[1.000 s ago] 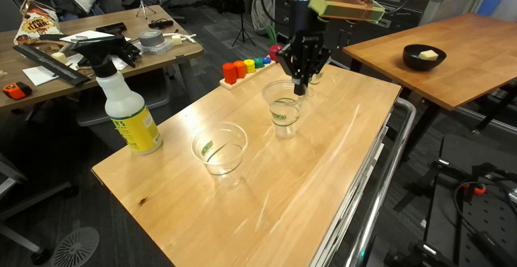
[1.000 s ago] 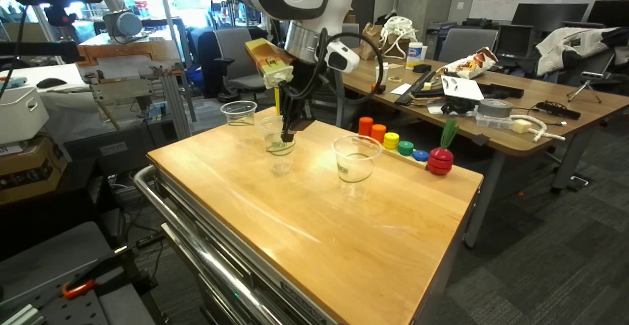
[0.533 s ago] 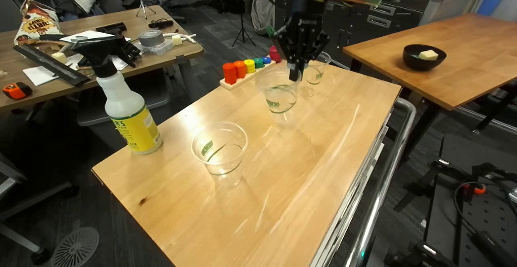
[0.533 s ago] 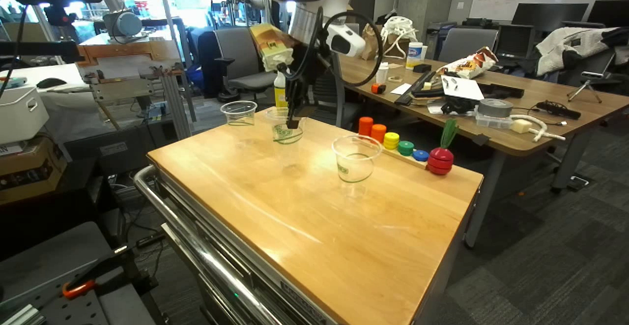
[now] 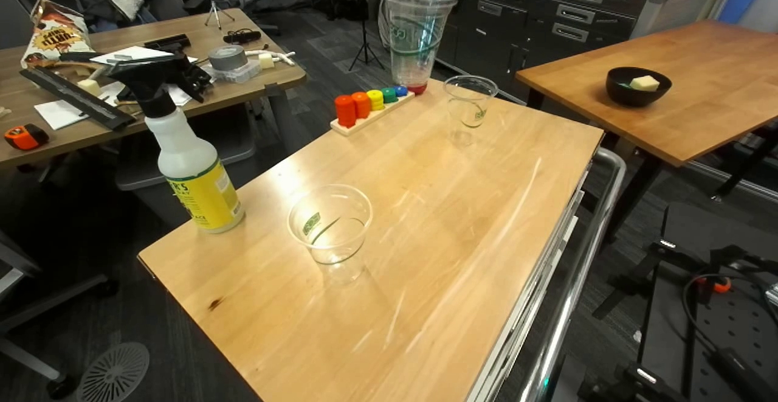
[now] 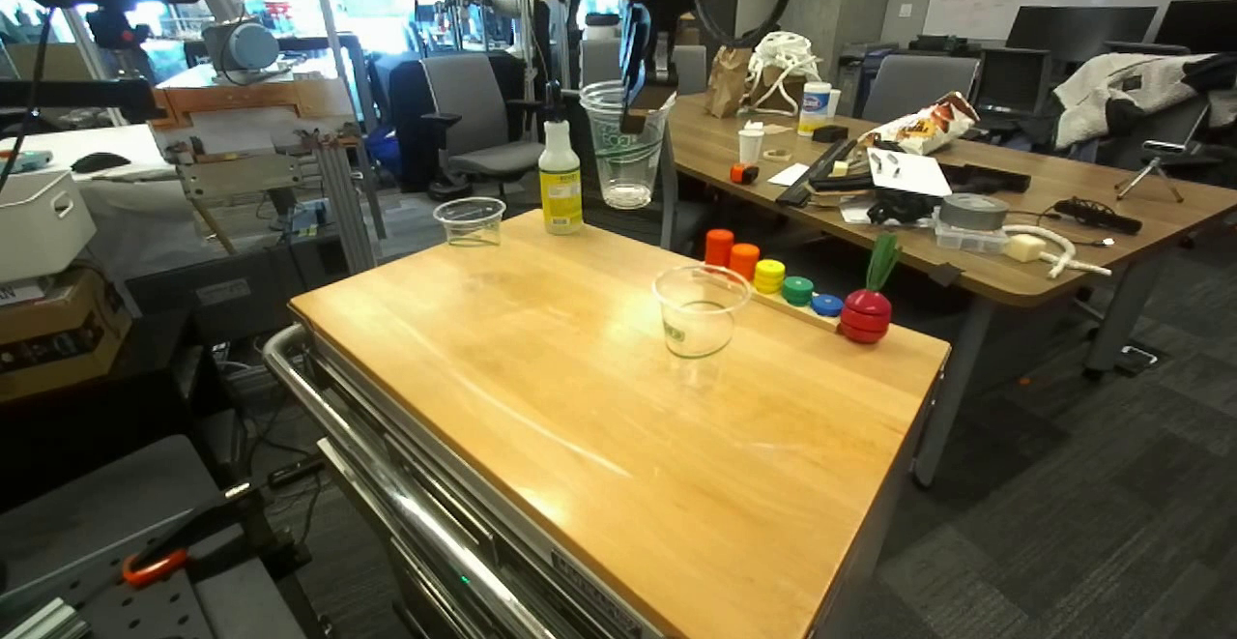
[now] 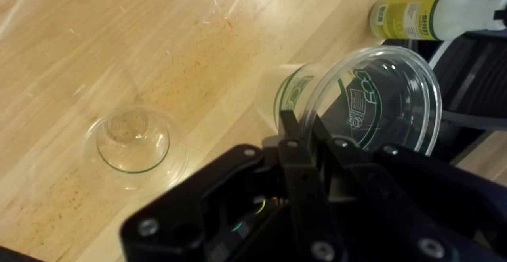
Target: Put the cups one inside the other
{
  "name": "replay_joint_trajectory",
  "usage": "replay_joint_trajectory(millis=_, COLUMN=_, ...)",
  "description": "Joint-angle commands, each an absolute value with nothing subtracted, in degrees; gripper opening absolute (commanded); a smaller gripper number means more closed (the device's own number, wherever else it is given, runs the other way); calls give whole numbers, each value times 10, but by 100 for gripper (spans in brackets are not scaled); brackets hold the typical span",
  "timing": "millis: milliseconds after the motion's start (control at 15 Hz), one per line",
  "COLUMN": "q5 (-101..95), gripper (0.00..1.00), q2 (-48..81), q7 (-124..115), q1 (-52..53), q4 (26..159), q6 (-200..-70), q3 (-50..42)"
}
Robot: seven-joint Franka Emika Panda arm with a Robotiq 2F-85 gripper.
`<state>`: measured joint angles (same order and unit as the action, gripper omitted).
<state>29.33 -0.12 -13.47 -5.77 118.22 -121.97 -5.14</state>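
Wood counter [image 6: 580, 407] is set nr cluttered desk [image 6: 1073, 180]. 2 clear cups [image 5: 333, 235] [image 5: 469, 110] are stood on it, well apart; nested cups [image 6: 623, 151] are held aloft, rim pinched in gripper [image 7: 302, 124]. Pale block [image 5: 644, 83] is held in blk bowl [image 5: 621, 93], sep. table [image 5: 699, 55].

Looking down aslant in both exterior views, from roughly opposite ends of the worktop [image 5: 462, 244]: in an exterior view, with the spray bottle [image 5: 203, 189] near; in an exterior view, with the stacking rings [image 6: 769, 278] nearer. In the wrist view, peering closely down past the fingers [image 7: 290, 125]. Sharing spray bottle and worktop across all three.
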Motion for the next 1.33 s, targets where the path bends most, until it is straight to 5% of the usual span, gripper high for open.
replay_joint_trajectory(millis=0, q5=307, gripper=8, q2=-82, q7=-158, q1=-68, q4=1257, q6=-1262, q3=-65)
replay_joint_trajectory(millis=1267, q5=187, gripper=8, q2=-110, q7=-299, q1=-92, q4=1376, q6=-1384, q3=-68)
